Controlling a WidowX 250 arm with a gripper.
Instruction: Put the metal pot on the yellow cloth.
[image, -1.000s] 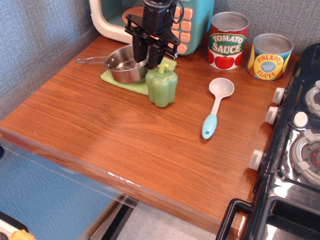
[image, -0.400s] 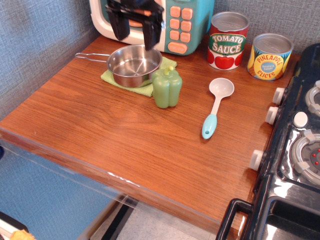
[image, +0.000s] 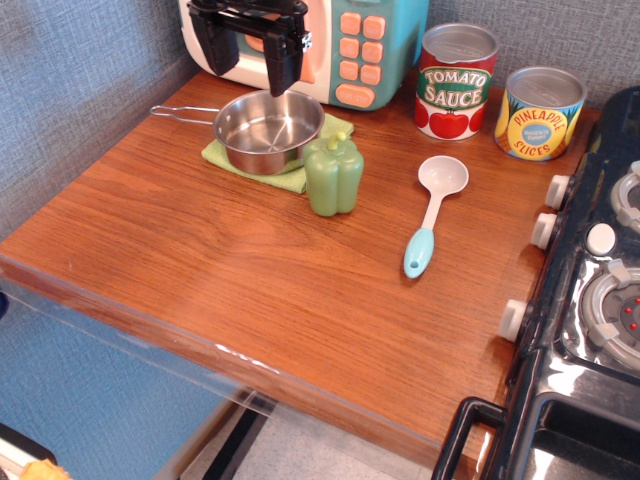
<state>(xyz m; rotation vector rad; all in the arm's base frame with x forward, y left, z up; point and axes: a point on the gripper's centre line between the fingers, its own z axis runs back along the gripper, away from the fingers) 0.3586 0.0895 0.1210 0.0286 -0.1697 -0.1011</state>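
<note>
A brown wooden table (image: 260, 270) fills most of the view, with a black stove (image: 590, 300) along its right edge and a teal toy microwave (image: 375, 45) at the far side. In front of the microwave, at the far left, hangs the black gripper (image: 248, 58); its two fingers (image: 285, 65) are spread wide with nothing between them, and they touch nothing, standing above and just beyond the metal pot (image: 268, 130). The pot sits upright on the yellow cloth (image: 285, 178), covering most of it so that only the cloth's near and right edges show. The pot's thin wire handle (image: 185, 113) points left, slightly toward the far side, reaching out past the cloth over bare wood. A green toy pepper (image: 334, 175) stands just right of the pot, on the cloth's near right corner. Further right are a tomato sauce can (image: 456, 82), a pineapple can (image: 540, 112), and nearer, a spoon (image: 432, 215) with a blue handle pointing toward the near side.
</note>
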